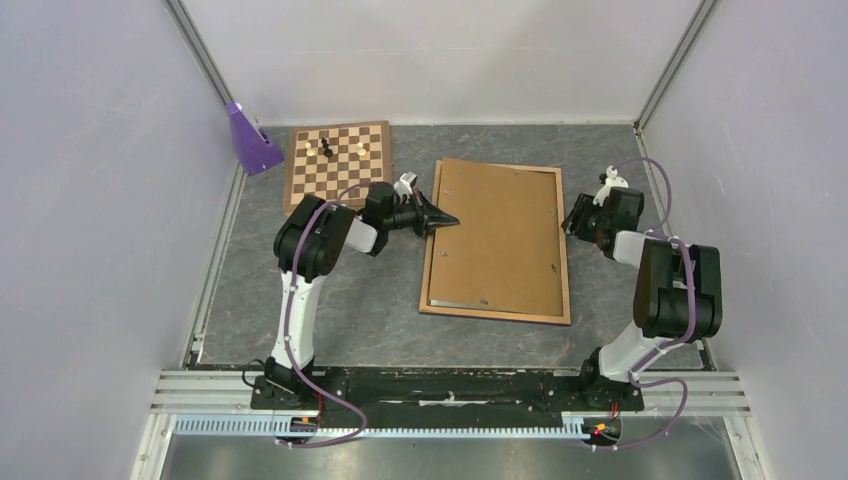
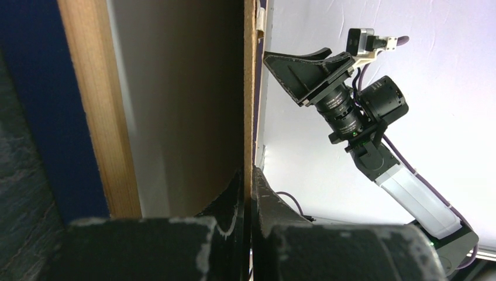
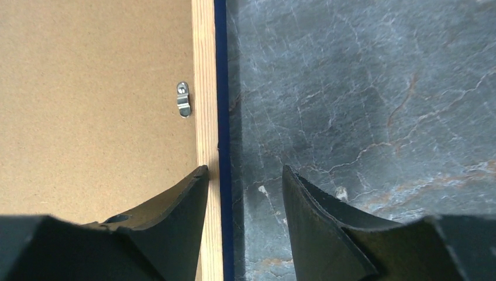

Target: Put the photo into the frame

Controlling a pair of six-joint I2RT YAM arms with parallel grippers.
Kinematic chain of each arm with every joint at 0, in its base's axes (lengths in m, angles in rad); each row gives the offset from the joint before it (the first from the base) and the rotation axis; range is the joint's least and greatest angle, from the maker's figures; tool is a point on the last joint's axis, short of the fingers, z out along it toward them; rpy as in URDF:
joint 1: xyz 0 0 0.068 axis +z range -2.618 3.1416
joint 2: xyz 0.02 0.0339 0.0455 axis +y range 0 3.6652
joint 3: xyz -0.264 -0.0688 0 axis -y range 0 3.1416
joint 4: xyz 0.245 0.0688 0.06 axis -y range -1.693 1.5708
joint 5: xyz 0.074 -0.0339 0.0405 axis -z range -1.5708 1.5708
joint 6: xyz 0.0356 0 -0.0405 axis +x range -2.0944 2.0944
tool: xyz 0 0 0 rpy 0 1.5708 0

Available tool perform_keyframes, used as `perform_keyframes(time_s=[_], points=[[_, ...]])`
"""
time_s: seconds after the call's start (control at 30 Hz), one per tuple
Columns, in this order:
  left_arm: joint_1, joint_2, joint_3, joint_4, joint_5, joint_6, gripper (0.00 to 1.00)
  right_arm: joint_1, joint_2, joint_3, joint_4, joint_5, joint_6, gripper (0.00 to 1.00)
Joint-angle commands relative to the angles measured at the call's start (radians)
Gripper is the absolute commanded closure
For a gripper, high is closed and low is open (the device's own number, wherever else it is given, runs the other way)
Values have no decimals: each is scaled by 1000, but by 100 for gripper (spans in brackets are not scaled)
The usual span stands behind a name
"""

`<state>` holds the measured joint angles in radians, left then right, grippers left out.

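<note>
At about 11 o'clock on the bench (image 1: 300, 300) lies a chessboard (image 1: 337, 163) with a few pieces on it, well apart from the work. Right of it, the left tool (image 2: 248, 175) reaches to the left edge of the frame (image 1: 495, 316), a little above its middle. Its fingers are pressed together on the thin left edge of the brown backing board (image 1: 495, 235), and that edge is tipped up off the frame.

The frame lies face down near the middle of the bench, wood side up, with its dark blue face showing only as a rim. In the left wrist view a pale sheet lies in the opening under the raised board. I take it for the white back of the photo (image 2: 149, 117), though its printed side is hidden.

At the frame's 2 o'clock edge the right tool (image 3: 245, 172) hangs with its fingers spread and grips nothing. One finger is over the wooden rail and the other over bare bench. A small metal clip (image 3: 183, 99) sits at 12 o'clock from the inner finger.

By this reading the photo is already seated, so the main step looks done. Still to do: lay the board flat inside the rails and turn the clips over it.
</note>
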<state>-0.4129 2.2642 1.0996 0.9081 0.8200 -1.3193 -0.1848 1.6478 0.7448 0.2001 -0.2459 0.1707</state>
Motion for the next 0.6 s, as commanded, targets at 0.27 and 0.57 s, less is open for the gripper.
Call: perform_keyframes(time_s=[0.27,0.57], points=[[-14,-20,-1,-103,-47,80,81,27,15,-12,13,23,-17,48],[-15,-63,16,-282,-74,176,61,27,11,-7,10,22,-18,48]])
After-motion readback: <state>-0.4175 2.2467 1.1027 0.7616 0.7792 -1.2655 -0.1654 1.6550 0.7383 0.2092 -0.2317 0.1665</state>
